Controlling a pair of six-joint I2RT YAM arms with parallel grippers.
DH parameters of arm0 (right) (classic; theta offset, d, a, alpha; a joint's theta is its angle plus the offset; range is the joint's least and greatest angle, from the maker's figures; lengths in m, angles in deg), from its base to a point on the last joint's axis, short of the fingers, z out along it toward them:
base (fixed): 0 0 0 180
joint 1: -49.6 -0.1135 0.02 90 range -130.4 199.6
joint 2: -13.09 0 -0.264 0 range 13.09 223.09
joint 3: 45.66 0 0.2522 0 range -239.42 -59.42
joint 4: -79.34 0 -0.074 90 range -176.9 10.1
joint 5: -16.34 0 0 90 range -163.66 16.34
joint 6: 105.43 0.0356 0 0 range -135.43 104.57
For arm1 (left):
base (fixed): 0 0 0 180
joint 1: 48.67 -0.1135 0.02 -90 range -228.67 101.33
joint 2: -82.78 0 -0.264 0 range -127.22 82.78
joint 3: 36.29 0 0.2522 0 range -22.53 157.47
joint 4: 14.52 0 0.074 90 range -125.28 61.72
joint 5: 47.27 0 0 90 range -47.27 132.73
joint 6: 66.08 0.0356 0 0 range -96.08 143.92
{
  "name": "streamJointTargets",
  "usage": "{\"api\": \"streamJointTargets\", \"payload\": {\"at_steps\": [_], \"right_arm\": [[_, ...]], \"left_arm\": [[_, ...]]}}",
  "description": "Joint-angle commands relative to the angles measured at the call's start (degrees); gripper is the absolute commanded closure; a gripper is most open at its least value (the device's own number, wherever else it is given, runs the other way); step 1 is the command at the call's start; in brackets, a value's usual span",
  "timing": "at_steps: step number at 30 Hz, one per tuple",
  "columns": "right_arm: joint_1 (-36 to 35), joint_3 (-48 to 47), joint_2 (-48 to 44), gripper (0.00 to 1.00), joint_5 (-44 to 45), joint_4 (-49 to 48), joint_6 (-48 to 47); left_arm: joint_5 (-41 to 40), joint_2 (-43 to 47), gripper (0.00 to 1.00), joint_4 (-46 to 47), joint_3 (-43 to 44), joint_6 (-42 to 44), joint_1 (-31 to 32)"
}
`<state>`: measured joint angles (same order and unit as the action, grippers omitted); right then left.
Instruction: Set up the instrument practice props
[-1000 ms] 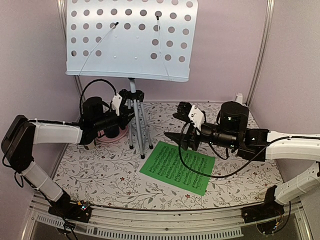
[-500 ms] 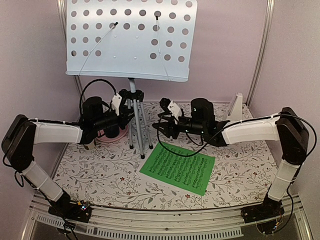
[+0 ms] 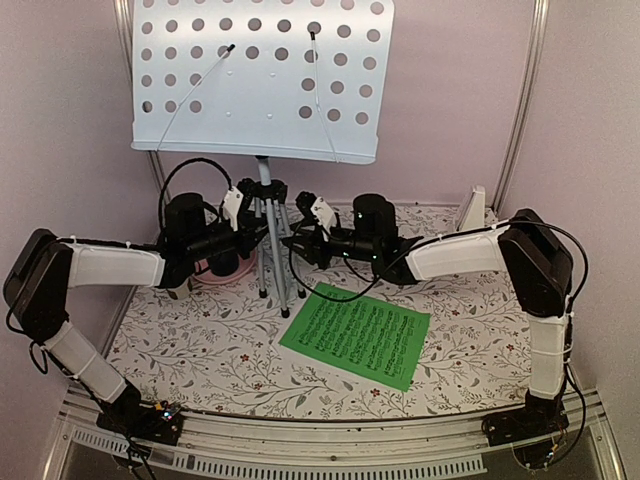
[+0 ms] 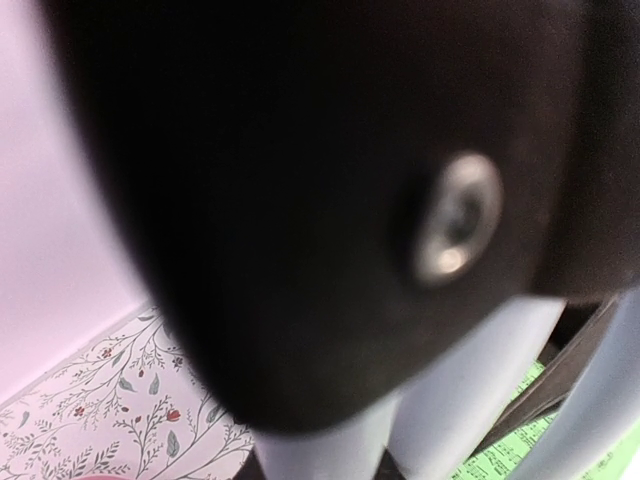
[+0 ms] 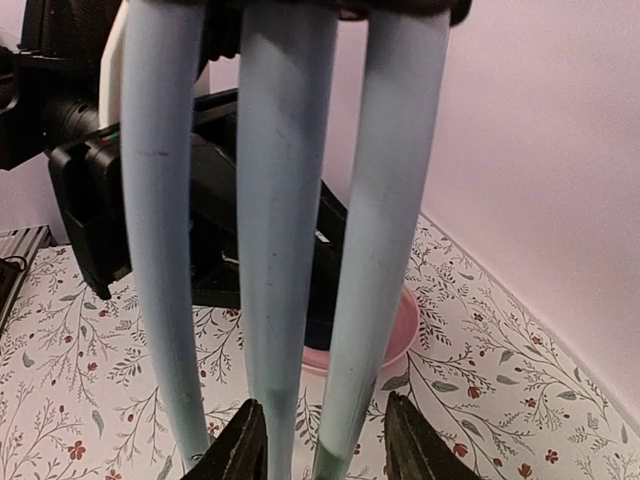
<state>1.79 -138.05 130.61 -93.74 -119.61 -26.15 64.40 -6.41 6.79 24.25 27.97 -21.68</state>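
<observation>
Pink walls close in a flowery table [image 3: 200,350]. Left of its centre stands the music stand [image 3: 262,85]. It looks light, stiff and tippy, with slippery thin legs [image 5: 270,250]. The left gripper [image 3: 243,212] pinches one leg. The right gripper [image 5: 322,450] sits half wide around the legs. Best hold is up high, near the pole.

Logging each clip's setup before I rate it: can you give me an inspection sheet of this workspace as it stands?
Surface: floral table cover, flat.
Job's things: grey music stand upright left of centre, no sheet on its desk; green music sheet flat near centre; white metronome by the right wall; white sheet not seen.
Clutter: pink plate beside the tripod, partly hidden by the left arm.
Grippers: left gripper at the tripod's top, grip unclear; right gripper open, fingers flanking tripod legs.
Cables: black cable loops above the left arm; another hangs from the right arm near the green sheet's far edge.
Surroundings: pale lilac walls.
</observation>
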Motion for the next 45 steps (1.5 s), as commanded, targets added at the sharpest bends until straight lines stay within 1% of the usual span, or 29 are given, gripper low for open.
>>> {"api": "streamJointTargets", "payload": {"at_steps": [1, 8, 10, 12, 13, 16, 18, 25, 32, 38, 45], "right_arm": [[0.41, -3.48, 3.59, 0.61, 0.60, -1.49, 1.56], [0.46, -5.66, 6.20, 0.68, 3.98, -1.48, 2.06], [0.52, -5.61, 6.04, 0.72, 4.40, -1.48, 1.81], [0.67, -5.33, 5.62, 0.78, 5.08, -1.48, 1.53], [0.82, -5.24, 5.35, 0.84, 5.17, -1.48, 1.33], [1.42, -4.80, 4.35, 0.96, 6.08, -1.55, 0.67], [1.74, -4.69, 3.71, 1.00, 6.63, -1.49, 0.04], [3.32, -4.45, 1.64, 1.00, 9.43, -1.31, -1.77], [5.55, -2.78, -1.18, 1.00, 11.78, -1.39, -3.78], [6.30, -3.19, -3.68, 1.00, 12.45, -1.31, -5.49], [8.34, -2.66, -3.82, 1.00, 16.04, -0.94, -7.39]], "left_arm": [[-0.05, -0.79, 1.00, 3.06, 1.23, -0.23, -0.88], [-0.06, -1.14, 1.00, 3.31, 1.34, -0.02, -0.96], [-0.02, -1.09, 1.00, 3.11, 1.46, 0.31, -1.12], [-0.26, -0.99, 1.00, 3.23, 1.46, 0.23, -1.62], [0.18, -0.99, 1.00, 3.45, 1.54, 0.05, -1.84], [0.66, -1.20, 1.00, 3.21, 2.22, 0.27, -2.39], [0.80, -1.42, 1.00, 2.08, 3.34, 0.74, -2.82], [2.59, -3.27, 1.00, -6.17, 10.53, 3.52, -5.58], [4.02, -5.69, 1.00, -9.11, 15.88, 4.92, -7.69], [5.56, -7.71, 1.00, -10.08, 19.75, 4.86, -8.60], [5.87, -11.81, 1.00, -14.06, 26.26, 6.40, -9.70]]}}
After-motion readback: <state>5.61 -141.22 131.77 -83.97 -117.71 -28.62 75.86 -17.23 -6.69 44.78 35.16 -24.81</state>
